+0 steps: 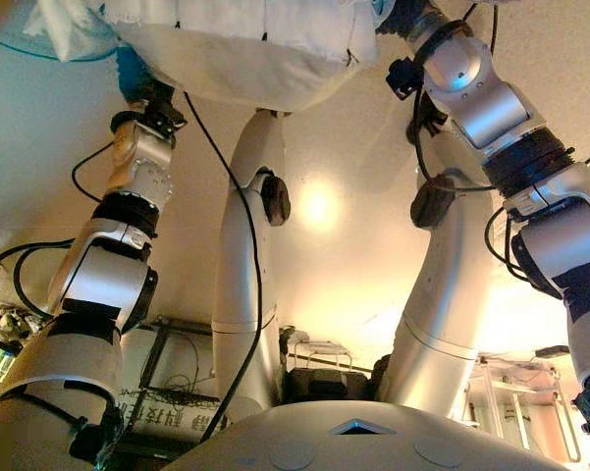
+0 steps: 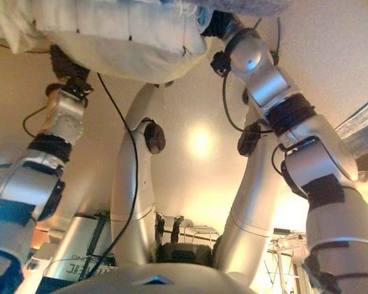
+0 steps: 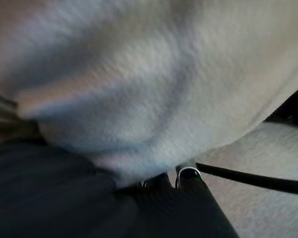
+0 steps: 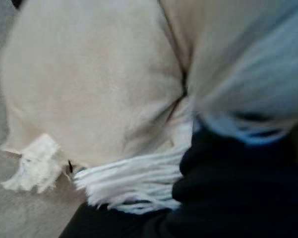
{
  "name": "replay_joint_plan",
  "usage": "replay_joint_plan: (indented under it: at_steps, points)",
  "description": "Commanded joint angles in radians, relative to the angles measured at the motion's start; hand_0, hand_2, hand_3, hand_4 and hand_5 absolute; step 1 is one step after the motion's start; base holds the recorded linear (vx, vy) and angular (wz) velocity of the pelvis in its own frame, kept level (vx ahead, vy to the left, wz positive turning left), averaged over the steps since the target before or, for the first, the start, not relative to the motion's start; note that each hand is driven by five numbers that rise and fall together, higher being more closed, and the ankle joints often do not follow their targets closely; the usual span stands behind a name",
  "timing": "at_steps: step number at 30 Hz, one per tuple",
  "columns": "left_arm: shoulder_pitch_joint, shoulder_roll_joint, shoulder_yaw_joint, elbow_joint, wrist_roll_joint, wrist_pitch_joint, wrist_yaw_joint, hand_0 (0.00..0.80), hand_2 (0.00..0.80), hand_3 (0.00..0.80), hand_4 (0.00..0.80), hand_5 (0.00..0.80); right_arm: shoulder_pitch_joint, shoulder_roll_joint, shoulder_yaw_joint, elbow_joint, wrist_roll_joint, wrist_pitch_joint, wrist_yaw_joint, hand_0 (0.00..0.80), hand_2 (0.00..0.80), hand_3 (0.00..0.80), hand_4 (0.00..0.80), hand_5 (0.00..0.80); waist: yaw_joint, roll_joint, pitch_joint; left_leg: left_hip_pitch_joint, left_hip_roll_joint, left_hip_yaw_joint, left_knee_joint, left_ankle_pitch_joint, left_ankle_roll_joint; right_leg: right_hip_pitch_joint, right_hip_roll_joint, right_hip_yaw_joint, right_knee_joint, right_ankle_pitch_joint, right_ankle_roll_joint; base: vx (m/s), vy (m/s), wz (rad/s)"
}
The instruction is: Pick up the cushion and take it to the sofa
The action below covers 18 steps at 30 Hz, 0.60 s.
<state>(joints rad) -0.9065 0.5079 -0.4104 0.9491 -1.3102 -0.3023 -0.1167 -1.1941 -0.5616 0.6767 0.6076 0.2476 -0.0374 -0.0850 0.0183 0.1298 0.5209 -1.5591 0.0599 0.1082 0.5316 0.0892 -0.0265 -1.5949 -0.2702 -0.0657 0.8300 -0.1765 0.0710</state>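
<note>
A cream cushion [image 1: 245,49] with a white fringe [image 4: 129,183] is held up off the floor between my two arms, at the top of the eye views. My left hand [image 1: 137,80] is against its left end, where only the dark cover shows. My right hand [image 1: 404,18] is against its right end, also showing only its dark cover. The cushion fills the left wrist view [image 3: 153,74] and most of the right wrist view [image 4: 89,84]. The fingers of both hands are hidden behind the cushion.
Grey carpet [image 1: 334,147] lies below the cushion. A grey-blue edge of furniture [image 2: 362,127] shows at the right. A dark wire rack [image 1: 172,388] and a white frame [image 1: 520,392] stand low in the eye views.
</note>
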Motion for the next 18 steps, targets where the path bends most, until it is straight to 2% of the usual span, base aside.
replay_joint_plan:
  at_steps: [1, 2, 8, 10, 11, 14, 17, 18]
  points:
    - [0.012, -0.149, -0.054, -0.227, 0.132, -0.007, -0.162, 0.800, 0.800, 0.800, 0.800, 0.800, 0.051, 0.065, 0.029, -0.099, 0.001, -0.037, -0.027, 0.800, 0.800, 0.800, 0.800, 0.800, -0.006, 0.072, -0.001, 0.038, 0.020, 0.037, 0.051, -0.102, -0.029, 0.077, 0.010, 0.053, -0.135, 0.086, 0.045, -0.057, -0.214, 0.00]
    - [0.050, -0.161, -0.063, -0.238, 0.146, -0.009, -0.157, 0.800, 0.800, 0.800, 0.800, 0.800, 0.088, 0.069, 0.021, -0.107, -0.010, -0.037, -0.032, 0.800, 0.800, 0.800, 0.800, 0.800, -0.005, 0.064, -0.001, 0.093, 0.015, 0.025, 0.042, -0.119, -0.044, 0.136, 0.011, 0.049, -0.144, 0.067, 0.055, -0.136, -0.203, -0.01]
    - [0.164, -0.179, -0.046, -0.269, 0.156, -0.008, -0.134, 0.800, 0.800, 0.800, 0.800, 0.800, 0.187, 0.082, -0.016, -0.105, -0.016, -0.062, -0.066, 0.800, 0.800, 0.800, 0.800, 0.800, 0.016, 0.019, -0.001, 0.278, 0.027, -0.016, -0.075, -0.058, -0.067, 0.329, 0.013, -0.015, -0.223, 0.087, 0.054, -0.158, -0.288, -0.10]
    - [0.209, -0.185, -0.040, -0.278, 0.161, -0.019, -0.129, 0.800, 0.800, 0.800, 0.800, 0.800, 0.221, 0.093, -0.027, -0.094, -0.020, -0.081, -0.075, 0.800, 0.800, 0.800, 0.800, 0.800, 0.022, 0.006, -0.001, 0.347, 0.036, -0.034, -0.126, -0.033, -0.079, 0.393, 0.022, -0.034, -0.246, 0.090, 0.050, -0.227, -0.354, -0.13]
    - [0.219, -0.187, -0.032, -0.283, 0.165, -0.020, -0.132, 0.800, 0.800, 0.800, 0.800, 0.800, 0.225, 0.095, -0.031, -0.090, -0.020, -0.088, -0.076, 0.800, 0.800, 0.800, 0.800, 0.800, 0.028, 0.004, -0.001, 0.352, 0.042, -0.038, -0.147, -0.002, -0.075, 0.395, 0.026, -0.048, -0.261, 0.115, 0.039, -0.251, -0.339, -0.09]
    - [0.306, -0.209, -0.026, -0.311, 0.200, -0.027, -0.128, 0.800, 0.800, 0.800, 0.800, 0.800, 0.295, 0.115, -0.043, -0.073, -0.028, -0.099, -0.081, 0.800, 0.800, 0.800, 0.800, 0.800, 0.041, -0.002, -0.001, 0.470, 0.054, -0.059, -0.216, 0.029, -0.099, 0.497, 0.045, -0.077, -0.275, 0.104, 0.031, -0.187, -0.357, -0.16]
    - [0.407, -0.218, -0.008, -0.337, 0.222, -0.034, -0.142, 0.800, 0.800, 0.800, 0.800, 0.800, 0.367, 0.138, -0.068, -0.045, -0.037, -0.120, -0.058, 0.800, 0.800, 0.800, 0.800, 0.800, 0.054, -0.005, -0.001, 0.611, 0.084, -0.052, -0.295, 0.055, -0.114, 0.624, 0.068, -0.121, -0.286, 0.075, 0.020, -0.093, -0.352, -0.13]
    - [0.449, -0.220, 0.001, -0.342, 0.228, -0.036, -0.151, 0.800, 0.800, 0.800, 0.800, 0.800, 0.404, 0.143, -0.078, -0.040, -0.040, -0.122, -0.048, 0.800, 0.800, 0.800, 0.800, 0.800, 0.050, -0.008, -0.001, 0.684, 0.087, -0.039, -0.309, 0.035, -0.121, 0.691, 0.063, -0.135, -0.289, 0.043, 0.027, -0.007, -0.330, -0.25]
